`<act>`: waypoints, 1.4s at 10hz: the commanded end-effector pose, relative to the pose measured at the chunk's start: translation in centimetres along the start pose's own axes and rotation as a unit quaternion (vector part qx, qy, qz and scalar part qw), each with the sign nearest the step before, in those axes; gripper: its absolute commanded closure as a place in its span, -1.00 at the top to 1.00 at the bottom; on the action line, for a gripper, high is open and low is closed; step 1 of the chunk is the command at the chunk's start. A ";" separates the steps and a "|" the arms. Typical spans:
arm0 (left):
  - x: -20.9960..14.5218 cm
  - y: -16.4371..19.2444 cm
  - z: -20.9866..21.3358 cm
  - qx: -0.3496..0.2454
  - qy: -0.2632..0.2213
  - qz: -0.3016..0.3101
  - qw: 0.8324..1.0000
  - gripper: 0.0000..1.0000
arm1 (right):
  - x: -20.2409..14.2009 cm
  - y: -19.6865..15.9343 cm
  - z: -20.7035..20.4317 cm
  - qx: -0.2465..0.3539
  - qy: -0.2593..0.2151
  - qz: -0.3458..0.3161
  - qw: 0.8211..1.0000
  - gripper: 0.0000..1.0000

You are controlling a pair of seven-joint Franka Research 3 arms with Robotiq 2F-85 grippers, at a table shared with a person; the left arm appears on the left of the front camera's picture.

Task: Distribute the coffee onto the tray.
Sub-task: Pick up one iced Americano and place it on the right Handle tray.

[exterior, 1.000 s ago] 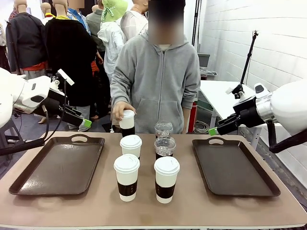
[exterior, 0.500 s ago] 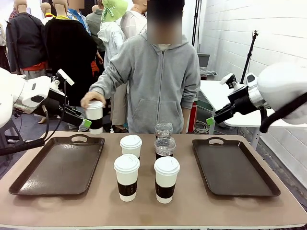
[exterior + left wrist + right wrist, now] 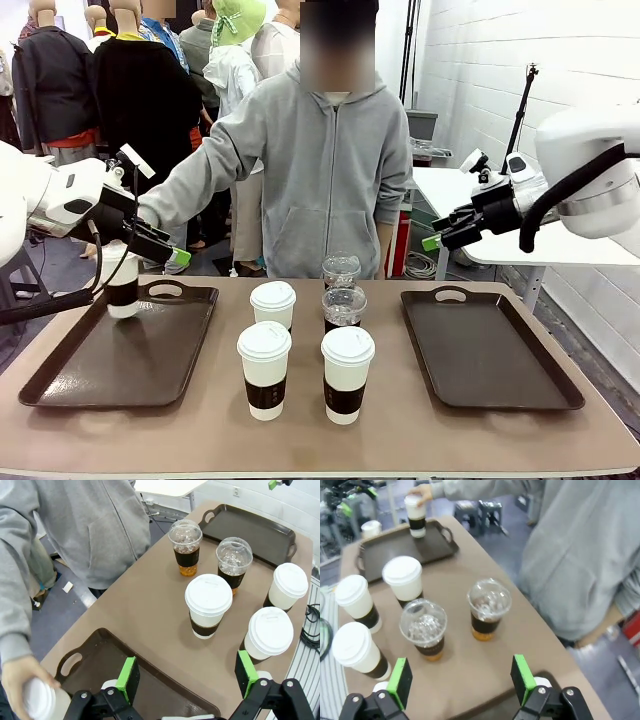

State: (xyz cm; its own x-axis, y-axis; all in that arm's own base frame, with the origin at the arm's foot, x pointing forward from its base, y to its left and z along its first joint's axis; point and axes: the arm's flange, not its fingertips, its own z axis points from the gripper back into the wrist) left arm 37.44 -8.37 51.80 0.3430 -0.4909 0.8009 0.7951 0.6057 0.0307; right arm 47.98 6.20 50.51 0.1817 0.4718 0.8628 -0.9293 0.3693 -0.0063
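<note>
As a person's hand (image 3: 20, 680) sets a white lidded cup (image 3: 122, 287) at the far left corner of the left tray (image 3: 120, 360), both robot arms hang above the table (image 3: 450, 440) with nothing in their grip. The left gripper (image 3: 186, 677) holds its green pads wide apart just beside and above that cup. The right gripper (image 3: 461, 675), fingers likewise spread, hovers high near the far left corner of the right tray (image 3: 490, 350). Whether the cup's base has met the tray cannot be told

Three more white cups (image 3: 264, 368) and two clear domed cups (image 3: 343, 303) of dark drink stand bunched at the table's middle, between the trays

The likeliest trouble lies at the left tray. The hand and cup sit so close under the left gripper that any drop of that arm could strike the lid or the fingers around it. A base landing on the tray's raised rim could also tip the cup and spill it. In the middle cluster, spread fingers reaching for one cup may shove its neighbour

Every cup stands with its long axis vertical, lid up and narrow base down, and the held one looks near upright
</note>
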 end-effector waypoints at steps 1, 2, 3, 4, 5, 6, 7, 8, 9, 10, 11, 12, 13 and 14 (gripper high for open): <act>-0.2 0.0 0.0 -0.003 -0.001 0.002 1.000 1.00 | -1.3 -2.5 -0.9 0.044 -0.009 0.017 0.999 1.00; -0.2 0.0 0.0 -0.003 -0.001 0.002 1.000 1.00 | -1.5 -2.7 -1.1 0.047 -0.006 0.023 0.999 1.00; -0.2 0.0 0.0 -0.003 -0.001 0.002 1.000 1.00 | -1.3 -2.8 -1.2 0.050 -0.003 0.025 0.998 1.00; -0.2 0.0 0.0 -0.003 -0.001 0.002 1.000 1.00 | -1.1 -2.7 -1.2 0.047 0.006 0.024 0.999 1.00; -0.2 0.0 0.0 -0.003 -0.001 0.002 1.000 1.00 | -2.2 -2.2 -1.1 0.053 -0.008 0.012 0.999 1.00; -0.2 0.0 0.0 -0.003 -0.001 0.002 1.000 1.00 | -2.2 -2.2 -1.1 0.053 -0.008 0.012 0.999 1.00; -0.2 0.0 0.0 -0.003 -0.001 0.002 1.000 1.00 | -2.2 -2.2 -1.1 0.053 -0.008 0.012 0.999 1.00; -0.2 0.0 0.0 -0.003 -0.001 0.002 1.000 1.00 | -2.2 -2.2 -1.1 0.053 -0.008 0.012 0.999 1.00; -0.2 0.0 0.0 -0.003 -0.001 0.002 1.000 1.00 | -2.2 -2.2 -1.1 0.053 -0.008 0.012 0.999 1.00; -0.2 0.0 0.0 -0.003 -0.001 0.002 1.000 1.00 | -2.1 -2.5 -0.9 0.050 0.007 0.015 0.999 1.00; -0.2 0.0 0.0 -0.003 -0.001 0.002 1.000 1.00 | -2.4 -4.5 -1.7 0.069 -0.009 0.016 0.997 1.00; -0.2 0.0 0.0 -0.003 -0.001 0.002 1.000 1.00 | -3.1 -6.3 -2.5 0.089 -0.020 0.006 0.996 1.00; -0.2 0.0 0.0 -0.003 -0.001 0.002 1.000 1.00 | -4.1 -8.2 -3.5 0.100 -0.031 0.002 0.995 1.00; -0.2 0.0 0.0 -0.003 -0.001 0.002 1.000 1.00 | -5.2 -9.3 -4.4 0.109 -0.046 0.006 0.993 1.00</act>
State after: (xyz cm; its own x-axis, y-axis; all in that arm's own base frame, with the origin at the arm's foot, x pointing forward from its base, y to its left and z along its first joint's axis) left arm 37.43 -8.37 51.80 0.3429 -0.4912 0.8007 0.7951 0.6057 0.0311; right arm 54.80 4.23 44.86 0.1811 0.4437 0.8777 -0.9720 0.2167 0.0910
